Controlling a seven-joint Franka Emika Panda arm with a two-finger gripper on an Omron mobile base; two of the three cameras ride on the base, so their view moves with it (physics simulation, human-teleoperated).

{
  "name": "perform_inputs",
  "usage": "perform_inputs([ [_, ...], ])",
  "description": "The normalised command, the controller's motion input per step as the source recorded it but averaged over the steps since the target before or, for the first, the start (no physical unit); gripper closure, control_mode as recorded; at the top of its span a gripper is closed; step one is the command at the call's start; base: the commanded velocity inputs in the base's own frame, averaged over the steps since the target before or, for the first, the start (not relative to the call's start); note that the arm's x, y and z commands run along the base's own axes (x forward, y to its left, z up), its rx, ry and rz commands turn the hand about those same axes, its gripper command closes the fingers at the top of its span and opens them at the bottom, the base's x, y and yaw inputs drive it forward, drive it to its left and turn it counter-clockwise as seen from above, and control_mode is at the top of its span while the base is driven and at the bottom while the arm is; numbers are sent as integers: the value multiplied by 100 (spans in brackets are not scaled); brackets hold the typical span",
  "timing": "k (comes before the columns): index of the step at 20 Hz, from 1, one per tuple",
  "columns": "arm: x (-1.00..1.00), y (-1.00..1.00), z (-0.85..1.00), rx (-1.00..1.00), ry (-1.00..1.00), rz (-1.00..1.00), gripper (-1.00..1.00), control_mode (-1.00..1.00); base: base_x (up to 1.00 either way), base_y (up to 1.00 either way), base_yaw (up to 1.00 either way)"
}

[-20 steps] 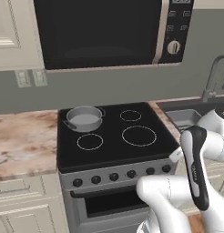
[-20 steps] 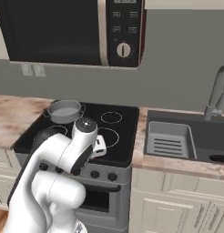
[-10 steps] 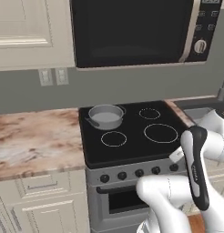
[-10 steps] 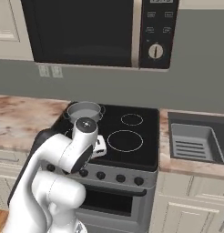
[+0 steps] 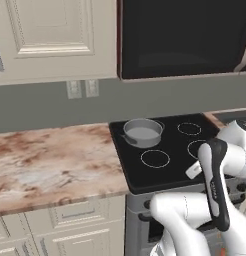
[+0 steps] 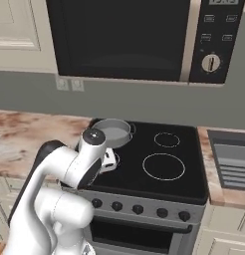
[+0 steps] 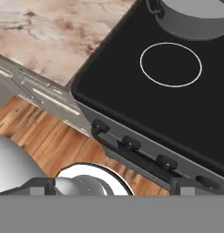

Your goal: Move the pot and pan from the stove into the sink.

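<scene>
Left base view: grey pot (image 5: 142, 132) parked on the stove (image 5: 165, 150), over the rear burner ring nearest the marbled bench (image 5: 50, 160); same pot (image 6: 113, 132) from the right base view, behind the arm's wrist. From the hand view, pot (image 7: 196, 18) at the upper edge, one ring mark (image 7: 170, 64) bare just below it, row of knobs (image 7: 129, 144) along the steel front. End effector (image 6: 109, 162) hanging ahead of the stove front, well short of the pot; fingers too indistinct to say whether spread or closed. Probably rigid, fairly heavy metal with smooth, slippery walls. Best taken by pinching the rim or one small loop handle (image 7: 153, 7), and kept level.
</scene>
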Motion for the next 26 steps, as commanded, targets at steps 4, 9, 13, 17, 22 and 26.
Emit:
perform_inputs([
  [4,49,39,0,-4,-6,-5,-100,-100,15,13,-2],
  [9,74,49,0,-4,-5,-7,-100,-100,0,0,0],
  [13,79,51,0,-3,-4,-8,-100,-100,0,0,0],
  [17,76,53,0,-4,-4,-10,-100,-100,0,0,0],
  [22,75,32,0,-3,0,-10,-100,-100,0,0,0],
  [26,81,3,0,0,4,-8,-100,-100,0,0,0],
])
